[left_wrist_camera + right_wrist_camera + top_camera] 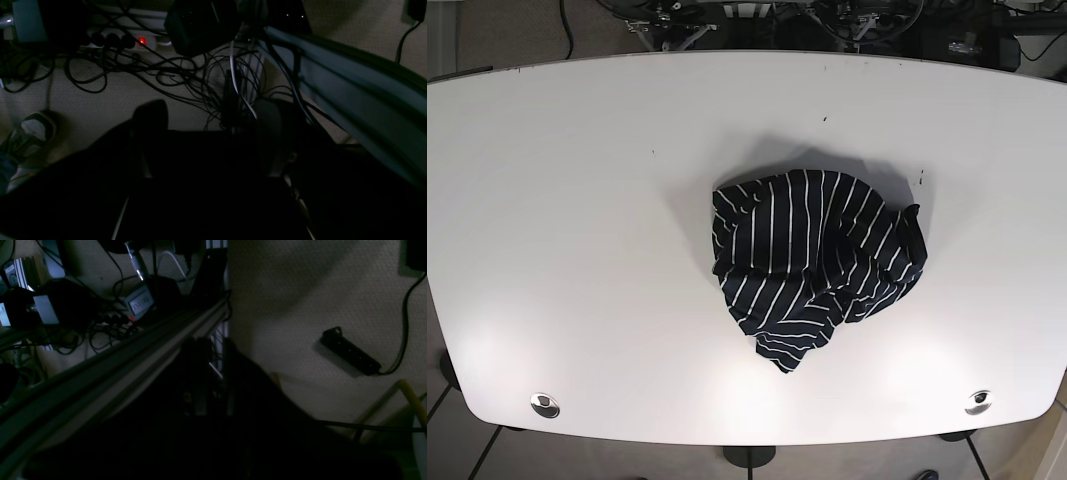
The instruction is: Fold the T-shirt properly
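The T-shirt (815, 260), black with thin white stripes, lies crumpled in a heap a little right of the middle of the white table (577, 200). Both grippers show at the top edge of the base view. Both wrist cameras look down past the table edge at the dim floor. In the left wrist view my left gripper (208, 121) stands open, its two dark fingers wide apart with nothing between them. In the right wrist view my right gripper (213, 353) is a dark shape beside the table's rail, too dim to read its jaws. Both are far from the shirt.
Tangled cables (173, 73) and a power strip (133, 40) with a red light lie on the floor below the table's far edge. A black power bar (350, 351) lies on the carpet. Two round metal fittings (545, 404) sit near the table's front corners.
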Controlling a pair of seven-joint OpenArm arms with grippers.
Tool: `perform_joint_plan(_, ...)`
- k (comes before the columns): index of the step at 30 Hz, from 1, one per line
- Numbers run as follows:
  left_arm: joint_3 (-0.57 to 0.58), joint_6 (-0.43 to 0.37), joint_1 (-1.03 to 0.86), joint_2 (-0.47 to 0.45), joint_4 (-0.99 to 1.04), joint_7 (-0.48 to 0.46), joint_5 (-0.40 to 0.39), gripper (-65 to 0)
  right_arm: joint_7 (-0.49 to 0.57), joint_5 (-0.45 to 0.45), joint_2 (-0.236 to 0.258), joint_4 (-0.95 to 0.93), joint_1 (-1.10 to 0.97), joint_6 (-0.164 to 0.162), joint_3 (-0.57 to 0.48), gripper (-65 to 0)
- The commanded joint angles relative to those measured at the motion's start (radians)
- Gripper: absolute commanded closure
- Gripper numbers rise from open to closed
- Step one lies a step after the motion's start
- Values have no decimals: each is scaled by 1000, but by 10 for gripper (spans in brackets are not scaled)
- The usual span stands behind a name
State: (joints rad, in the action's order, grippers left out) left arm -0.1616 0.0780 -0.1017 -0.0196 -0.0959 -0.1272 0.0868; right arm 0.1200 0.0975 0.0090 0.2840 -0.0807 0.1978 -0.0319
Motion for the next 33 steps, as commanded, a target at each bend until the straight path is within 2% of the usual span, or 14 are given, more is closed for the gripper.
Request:
perform_joint_plan(1,3,-2,-14,-8,-25,-1,4,-392,12,4,2,1,-1,3,4,-70)
perform_joint_plan(6,6,-4,-23,-8,-41,-1,4,-391,14,3,2,0,2,3,2,-70)
perform_joint_plan(8,3,-8,-52,-7,-57,-30,3,-374,11,0,0,-2,-19,1,-2,-71)
perform_joint_plan(33,-6,-8,-71,-3,-107,-19,0,-388,16,-5,24,37,-47,-10,-3,-71)
